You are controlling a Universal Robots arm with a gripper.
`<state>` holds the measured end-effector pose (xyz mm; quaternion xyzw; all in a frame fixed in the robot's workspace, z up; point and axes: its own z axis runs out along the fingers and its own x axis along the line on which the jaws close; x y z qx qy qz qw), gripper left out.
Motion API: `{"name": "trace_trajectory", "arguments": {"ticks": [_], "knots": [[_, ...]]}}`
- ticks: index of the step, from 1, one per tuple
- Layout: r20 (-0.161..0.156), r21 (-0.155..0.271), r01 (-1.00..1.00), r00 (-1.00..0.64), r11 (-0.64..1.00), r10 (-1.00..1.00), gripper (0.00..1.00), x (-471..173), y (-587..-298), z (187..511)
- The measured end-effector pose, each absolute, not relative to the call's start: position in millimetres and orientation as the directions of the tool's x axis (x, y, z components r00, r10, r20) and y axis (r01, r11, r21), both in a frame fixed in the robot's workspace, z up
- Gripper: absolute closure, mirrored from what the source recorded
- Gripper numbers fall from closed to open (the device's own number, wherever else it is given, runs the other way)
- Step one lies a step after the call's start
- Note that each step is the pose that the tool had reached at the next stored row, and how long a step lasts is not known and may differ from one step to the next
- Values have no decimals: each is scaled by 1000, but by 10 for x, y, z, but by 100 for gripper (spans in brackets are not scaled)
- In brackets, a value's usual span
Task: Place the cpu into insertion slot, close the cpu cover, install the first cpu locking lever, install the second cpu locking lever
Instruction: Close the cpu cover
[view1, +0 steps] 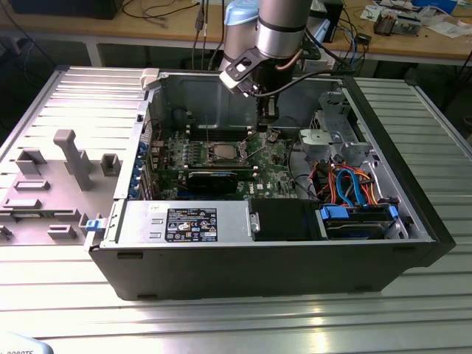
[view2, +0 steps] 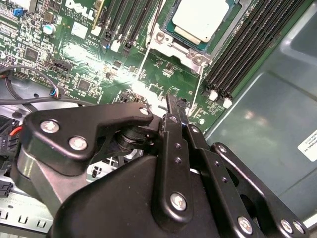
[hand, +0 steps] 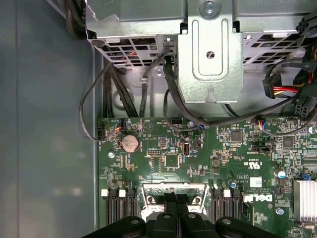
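One arm, exterior view: it reaches down into the open computer case (view1: pixel 413 221), with the gripper (view1: pixel 266 118) low over the green motherboard (view1: pixel 276 166).
Cpu, exterior view: the cpu (view1: pixel 223 152) lies flat mid-board, near the gripper on the exterior view's left, with the black card (view1: pixel 214 178) just in front of it.
Surroundings, exterior view: a power supply (view1: pixel 184 221) sits along the front wall, and blue and orange cables (view1: pixel 354 184) are bundled at the exterior view's right.
Cpu, second wrist view: it is seated in the insertion slot (view2: pixel 159 37), silvery top up.
Cpu cover, second wrist view: the cpu cover (view2: pixel 224 30) lies down flat, framing the chip.
Rods, second wrist view: two thin metal rods (view2: pixel 141 64) run from the slot's edge towards the gripper. I cannot tell whether they are hooked.
Gripper, second wrist view: the fingers are pressed together with nothing visible between them, and the tip is over bare board just beside the slot.
Gripper, first wrist view: the closed tips sit at the silver frame's edge.
Board, first wrist view: a coin battery (hand: pixel 130 143) lies beyond the slot, and a metal drive cage (hand: pixel 208 49) stands past the board's far edge.
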<state>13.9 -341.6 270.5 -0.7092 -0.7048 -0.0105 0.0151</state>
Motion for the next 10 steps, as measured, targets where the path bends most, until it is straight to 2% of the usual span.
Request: {"name": "trace_trajectory", "arguments": {"ticks": [10], "knots": [[36,-7,1000,6,-6,999,89,175,-3416,2705]]}}
